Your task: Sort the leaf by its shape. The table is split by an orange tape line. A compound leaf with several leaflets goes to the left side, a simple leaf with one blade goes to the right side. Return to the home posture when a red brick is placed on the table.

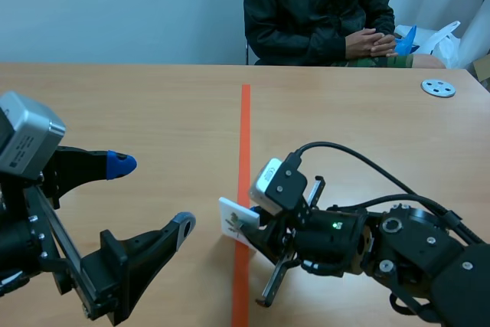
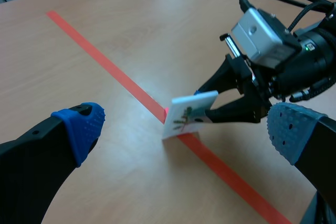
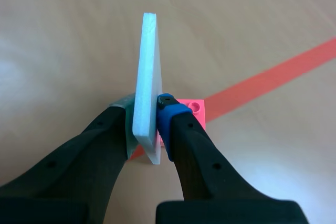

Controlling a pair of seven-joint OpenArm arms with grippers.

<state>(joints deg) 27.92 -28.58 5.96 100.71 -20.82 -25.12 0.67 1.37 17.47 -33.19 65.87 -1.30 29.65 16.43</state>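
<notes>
Right wrist view: the right gripper (image 3: 147,111) pinches the thin white leaf-printed card (image 3: 147,61) upright over the orange tape line (image 3: 273,77), probably for carrying sideways; the left gripper (image 1: 153,195) hangs spread.

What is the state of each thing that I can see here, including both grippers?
left gripper: open, empty, over the left side.
right gripper: shut on the card.
card: upright on its edge, at the orange tape line.
pink block: on the tape line beside the card, partly hidden.
grey disc: lying flat, apart from both arms.
person's hands: clasped together.
</notes>
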